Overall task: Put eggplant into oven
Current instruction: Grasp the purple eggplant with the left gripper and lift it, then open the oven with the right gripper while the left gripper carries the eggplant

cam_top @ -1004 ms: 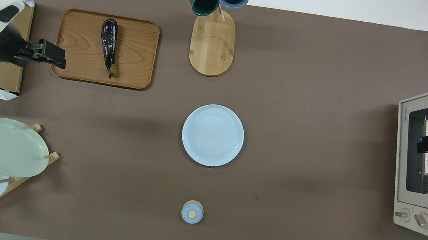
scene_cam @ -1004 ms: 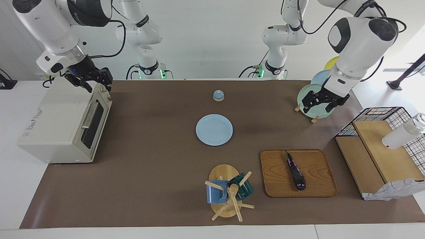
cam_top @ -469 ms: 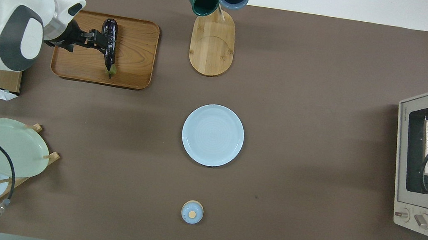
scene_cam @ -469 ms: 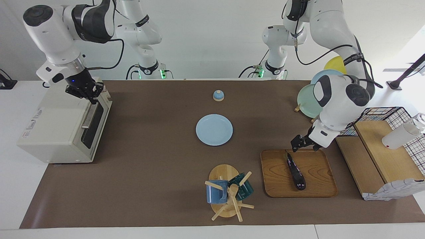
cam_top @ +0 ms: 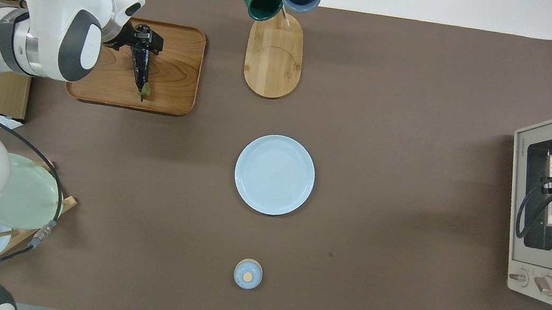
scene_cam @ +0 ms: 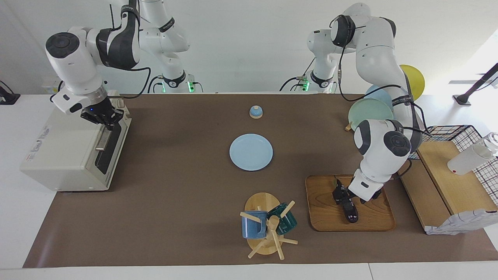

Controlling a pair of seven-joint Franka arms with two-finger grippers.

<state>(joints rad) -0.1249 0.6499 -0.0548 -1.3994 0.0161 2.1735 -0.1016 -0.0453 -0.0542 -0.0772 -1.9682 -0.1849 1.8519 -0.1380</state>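
The eggplant (scene_cam: 351, 214) lies on a wooden tray (scene_cam: 373, 219) toward the left arm's end of the table, its green stem pointing toward the robots. My left gripper (scene_cam: 342, 195) is down on it, open, with a finger on each side of its thick middle (cam_top: 142, 70). The oven (scene_cam: 66, 147) stands at the right arm's end with its dark glass door (scene_cam: 106, 153) closed. My right gripper (scene_cam: 107, 122) is shut at the door's top edge, by the middle of the bar handle (cam_top: 550, 199). Whether it touches the bar I cannot tell.
A light blue plate (scene_cam: 251, 151) lies mid-table, with a small blue lidded pot (scene_cam: 255, 112) nearer to the robots. A mug rack (scene_cam: 268, 225) stands beside the tray. A rack of plates (scene_cam: 369, 112) and a wooden shelf with a wire basket (scene_cam: 443, 179) sit at the left arm's end.
The left arm moved in from the tray's outer edge and came down over the tray until its gripper straddled the eggplant. The right gripper closed and sank to the top of the oven door.
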